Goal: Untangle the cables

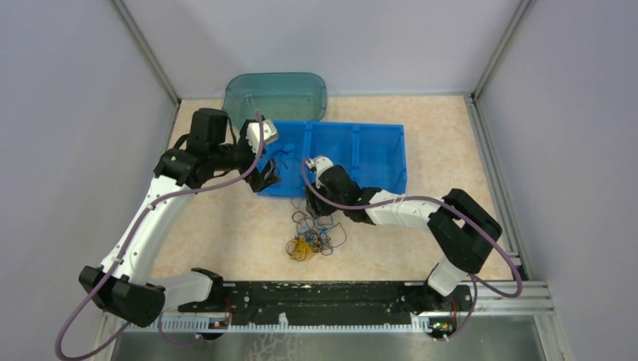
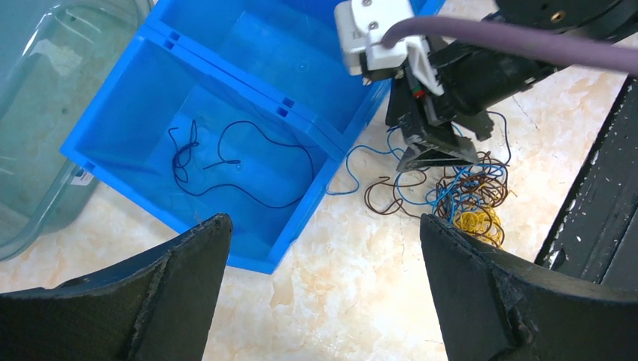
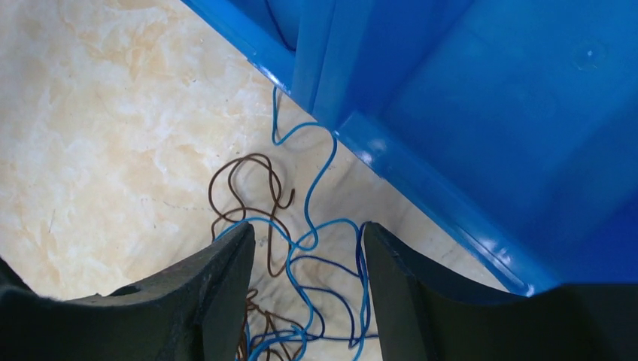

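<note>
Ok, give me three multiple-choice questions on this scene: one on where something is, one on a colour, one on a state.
1. Where do the thin dark wires lie?
A) in a cardboard box
B) in an end compartment of the blue plastic bin
C) on a metal shelf

2. What colour is the small tight coil in the tangle of wires beside the bin?
A) yellow
B) green
C) white

3. How is the left hand?
A) shut on a wire
B) shut, empty
C) open, empty

Answers:
1 B, they rest on the bin's bottom.
2 A, it shows yellow in the left wrist view.
3 C, its fingers stand wide apart, holding nothing.
</note>
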`<state>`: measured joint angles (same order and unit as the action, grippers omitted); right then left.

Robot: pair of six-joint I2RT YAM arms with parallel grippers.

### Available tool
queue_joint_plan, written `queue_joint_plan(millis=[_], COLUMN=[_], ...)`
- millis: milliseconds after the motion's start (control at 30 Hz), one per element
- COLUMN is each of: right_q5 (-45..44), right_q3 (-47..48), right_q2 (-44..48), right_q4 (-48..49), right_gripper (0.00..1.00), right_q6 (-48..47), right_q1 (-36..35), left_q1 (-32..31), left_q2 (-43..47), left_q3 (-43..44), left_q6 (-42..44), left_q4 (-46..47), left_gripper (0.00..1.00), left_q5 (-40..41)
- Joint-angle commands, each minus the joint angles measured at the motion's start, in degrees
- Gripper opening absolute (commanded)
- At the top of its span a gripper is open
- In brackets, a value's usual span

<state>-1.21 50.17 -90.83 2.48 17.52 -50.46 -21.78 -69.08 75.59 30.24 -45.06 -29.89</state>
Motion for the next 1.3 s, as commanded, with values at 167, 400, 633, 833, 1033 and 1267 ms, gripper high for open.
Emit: queue_joint_plan(millis=[167,400,633,833,1033,1267], right_q5=[2.3,1.1,0.9,4.8,13.3,19.6], right_q3=[5.6,5.6,4.4,-0.2,-2.6,-2.6], right_q2=[-6.9,-8.5,-2.7,7.5,14.1,18.9], right_q4=[3.4,4.3,4.7,8.4,12.1,13.3], right_gripper=[0.4,0.22,0.0,0.0,0.0,0.0], right_q6=[-1.4,-1.0,-0.9,-0.8,0.7,1.7], right_q1=[-0.3,-1.6,-1.8,-1.8,-2.0,-2.6], left_q1=[-0.2,-0.3,-0.3,-0.2,-0.3,-0.4], left_q2=[1.7,2.2,3.6,6.0,8.4,11.2], left_q3=[1.4,1.8,0.5,-5.0,-11.6,-13.2], left_q6=[-1.3,-1.7,-1.7,0.2,1.5,4.6], left_q4=[-0.4,-0.7,-1.2,-0.4,0.2,2.3], left_gripper=[1.0,1.0,1.0,0.99,0.97,0.94], left_q5=[-1.8,-2.3,-3.1,-6.4,-11.1,-14.5])
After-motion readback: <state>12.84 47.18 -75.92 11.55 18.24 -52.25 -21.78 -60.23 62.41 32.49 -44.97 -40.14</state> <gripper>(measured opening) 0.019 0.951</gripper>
